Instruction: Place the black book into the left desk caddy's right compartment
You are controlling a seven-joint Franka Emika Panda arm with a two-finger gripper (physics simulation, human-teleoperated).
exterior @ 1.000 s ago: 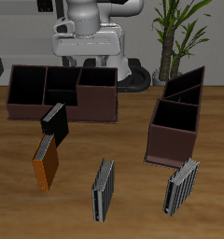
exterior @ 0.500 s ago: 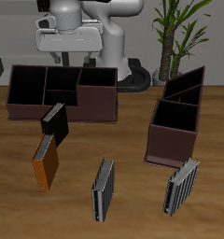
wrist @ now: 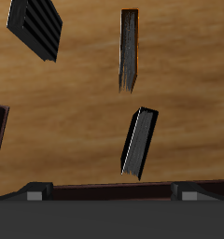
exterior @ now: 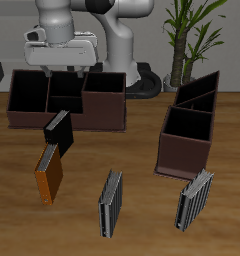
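Note:
The black book [exterior: 57, 133] stands just in front of the wide caddy [exterior: 104, 112]; in the wrist view the black book [wrist: 139, 140] shows as a thin dark slab on the wood. The left desk caddy [exterior: 193, 97] stands end-on across the table, its right compartment [exterior: 184, 148] being the tall square section nearest the front edge. My gripper [exterior: 57, 74] hangs above the wide caddy, behind and well above the book. Its fingers stand apart with nothing between them.
An orange-brown book [exterior: 49, 176] stands just in front of the black one, also seen as the orange-brown book [wrist: 129, 49]. Two grey striped books [exterior: 111, 203] [exterior: 195, 198] stand near the front edge. A potted plant [exterior: 189, 35] rises behind the left caddy.
The arm has swung sideways above the wide caddy, from over its tall end section to over its middle, closer to the black book's side. No object has moved.

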